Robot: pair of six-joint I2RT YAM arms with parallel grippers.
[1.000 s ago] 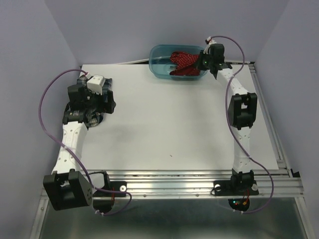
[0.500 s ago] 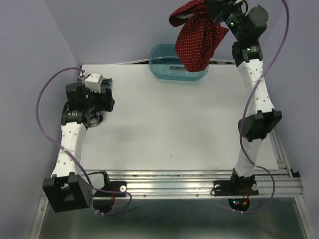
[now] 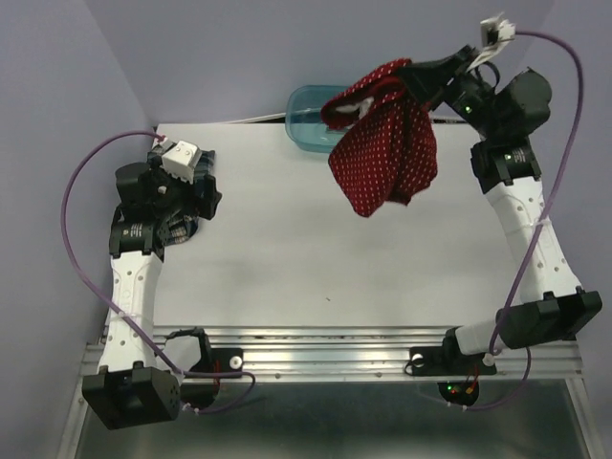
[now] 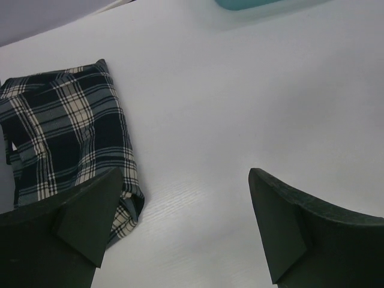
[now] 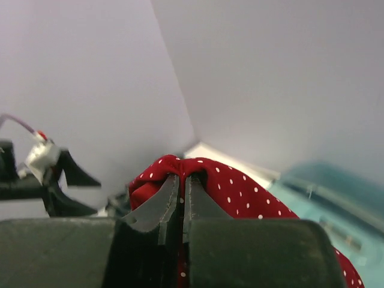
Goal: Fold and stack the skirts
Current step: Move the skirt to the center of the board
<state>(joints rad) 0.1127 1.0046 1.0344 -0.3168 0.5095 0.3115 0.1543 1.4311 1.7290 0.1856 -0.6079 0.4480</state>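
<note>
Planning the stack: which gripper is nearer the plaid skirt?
Left. The left gripper hangs open just beside the plaid skirt. The right gripper is high up across the table, shut on the red skirt.

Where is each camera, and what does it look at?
Top: high up behind the robot, looking down on the table; left arm and right arm show.
Left wrist: low over the table, facing the plaid skirt; open left gripper shows.
Right wrist: up in the air, facing the wall; shut right gripper pinches the red skirt.
Shared: the tub appears in all three.
</note>
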